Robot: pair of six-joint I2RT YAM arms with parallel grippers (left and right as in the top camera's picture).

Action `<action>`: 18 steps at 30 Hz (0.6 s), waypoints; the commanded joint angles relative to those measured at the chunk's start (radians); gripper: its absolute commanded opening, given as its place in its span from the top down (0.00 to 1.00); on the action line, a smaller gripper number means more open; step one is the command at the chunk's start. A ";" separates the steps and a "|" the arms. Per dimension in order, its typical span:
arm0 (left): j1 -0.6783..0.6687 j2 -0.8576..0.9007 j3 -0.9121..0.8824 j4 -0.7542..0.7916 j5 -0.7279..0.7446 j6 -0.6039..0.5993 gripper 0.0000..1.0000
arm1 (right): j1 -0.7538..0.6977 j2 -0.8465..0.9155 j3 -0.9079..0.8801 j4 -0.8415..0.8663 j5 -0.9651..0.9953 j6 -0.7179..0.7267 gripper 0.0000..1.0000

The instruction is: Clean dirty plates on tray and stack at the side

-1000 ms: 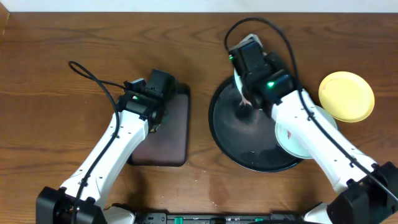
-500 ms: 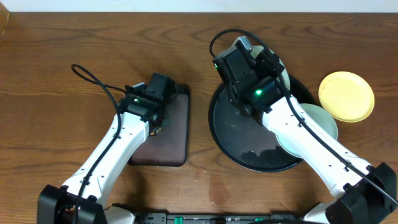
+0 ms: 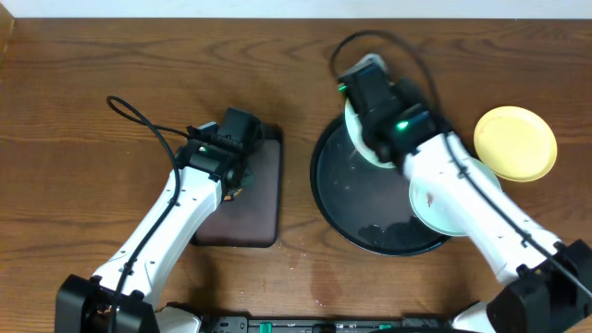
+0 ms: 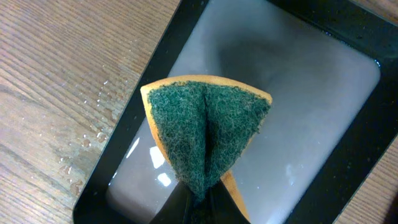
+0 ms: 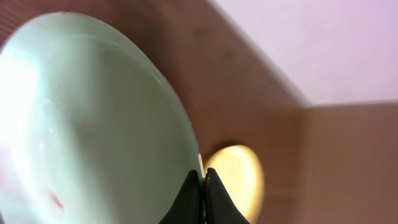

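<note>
- The left pincer (image 4: 200, 202) is closed tight on a green and yellow sponge (image 4: 205, 124), folded, above the wet rectangular tray (image 4: 298, 93).
- Some water drops lie on the counter (image 3: 111, 55) beside this tray.
- The right pincer (image 5: 203, 190) is pinched on the rim of a mint plate (image 5: 87, 118) and holds it tilted over the far part of the round tray (image 3: 361, 203). The plate has a small red mark.
- A second mint plate (image 3: 444, 205), with a red-brown smear, lies at the right edge of the round tray, partly under the right arm.
- The yellow plate (image 3: 515, 143) sits on the counter, just beside the round tray on the right.
</note>
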 commanded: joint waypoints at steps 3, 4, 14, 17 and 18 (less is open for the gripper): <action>0.004 0.006 -0.010 0.019 0.090 0.019 0.93 | -0.211 0.042 -0.052 0.003 -0.472 0.238 0.99; 0.004 0.006 -0.010 0.040 0.125 0.051 0.92 | -0.247 0.053 -0.072 0.016 -0.544 0.238 0.99; -0.004 0.006 -0.010 0.262 0.500 0.218 0.92 | -0.388 0.175 -0.291 0.214 -0.863 0.238 0.99; -0.029 0.006 -0.010 0.299 0.514 0.203 0.93 | -0.378 0.188 -0.325 0.260 -0.867 0.238 0.99; -0.041 0.006 -0.010 0.309 0.513 0.190 0.93 | -0.377 0.188 -0.336 0.274 -0.864 0.238 0.99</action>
